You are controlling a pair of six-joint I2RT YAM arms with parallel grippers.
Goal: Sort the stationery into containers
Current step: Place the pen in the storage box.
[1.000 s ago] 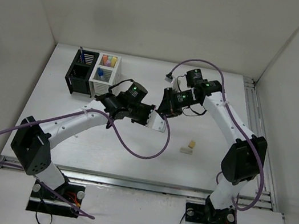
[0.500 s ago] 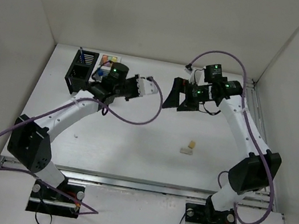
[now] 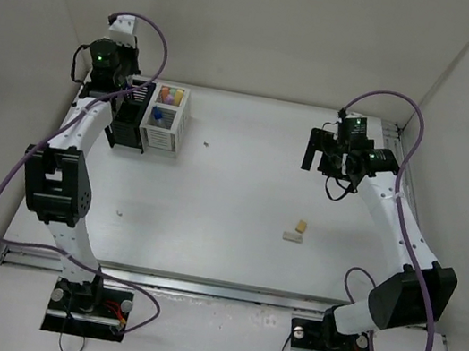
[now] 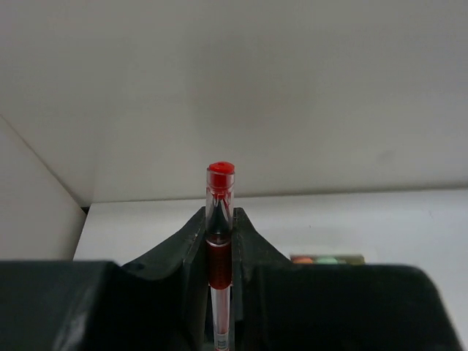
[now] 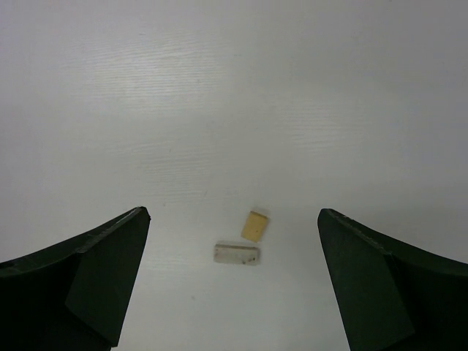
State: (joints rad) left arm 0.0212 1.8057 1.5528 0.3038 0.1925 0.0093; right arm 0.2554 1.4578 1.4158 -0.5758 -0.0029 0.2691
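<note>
My left gripper [image 4: 219, 219] is shut on a thin red pen [image 4: 219, 252], whose red end sticks out past the fingertips. In the top view the left gripper [image 3: 120, 90] is high at the back left, beside the black container [image 3: 128, 120]. The white container [image 3: 165, 127] joined to it holds several highlighters [image 3: 172, 94] and a blue-capped marker [image 3: 160, 112]. My right gripper [image 5: 232, 212] is open and empty above the table. Below it, apart from the fingers, lie two erasers, one yellowish [image 5: 254, 225] and one pale grey [image 5: 237, 254]. From above, the right gripper [image 3: 319, 150] sits at the right rear and the erasers [image 3: 297, 232] lie mid-table.
White walls close the table at the back and both sides, with the left arm close to the back left corner. A metal rail [image 3: 389, 148] runs along the right edge. A small speck [image 3: 120, 211] lies on the table near the left arm.
Both grippers were close together at mid-table. The left arm has swung up and back to the left corner with the red pen. The right gripper has opened and drawn away to the right.
</note>
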